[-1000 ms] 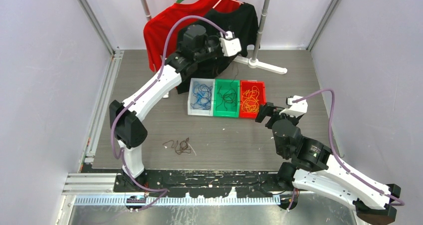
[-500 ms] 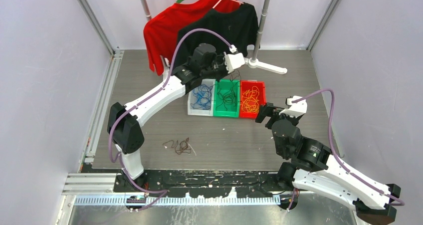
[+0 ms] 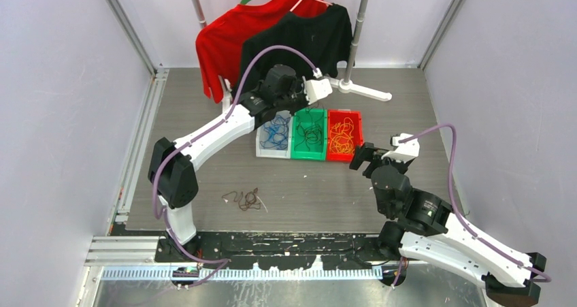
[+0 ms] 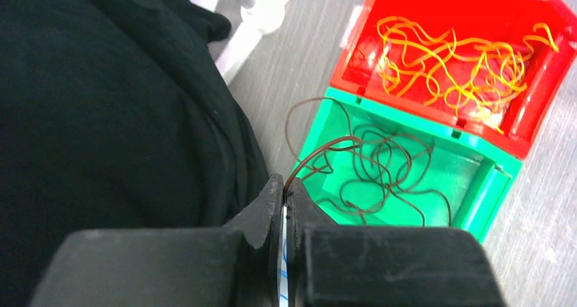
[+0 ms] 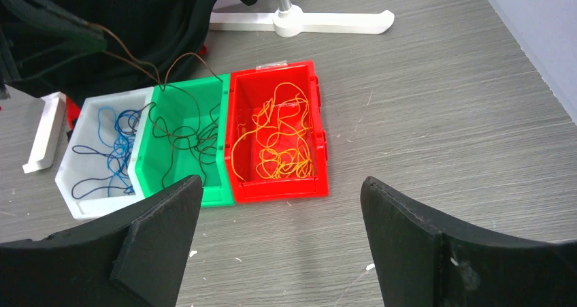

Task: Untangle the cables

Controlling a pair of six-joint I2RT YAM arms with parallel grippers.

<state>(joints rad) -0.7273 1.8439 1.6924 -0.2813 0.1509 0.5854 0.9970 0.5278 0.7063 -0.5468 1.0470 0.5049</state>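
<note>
My left gripper [image 4: 284,188] is shut on one end of a thin dark brown cable [image 4: 320,147]. The cable loops down into the green bin [image 4: 486,191], among more dark cables. In the top view this gripper [image 3: 297,94] hangs over the back of the bins. Yellow-orange cables [image 5: 279,133] lie in the red bin [image 5: 286,188], and blue cables [image 5: 112,147] in the white bin [image 5: 68,178]. A small dark tangle of cables [image 3: 246,199] lies on the table near the left arm's base. My right gripper [image 5: 280,183] stands open and empty in front of the red bin.
A black shirt [image 4: 102,96] and a red shirt [image 3: 221,38] hang on a rack just behind the bins, the black one right beside my left fingers. The rack's white foot [image 3: 364,90] lies behind the red bin. Walls enclose the table.
The left arm has swung down from beside the shirts to the back of the green bin, still shut. The right arm has hardly moved.
</note>
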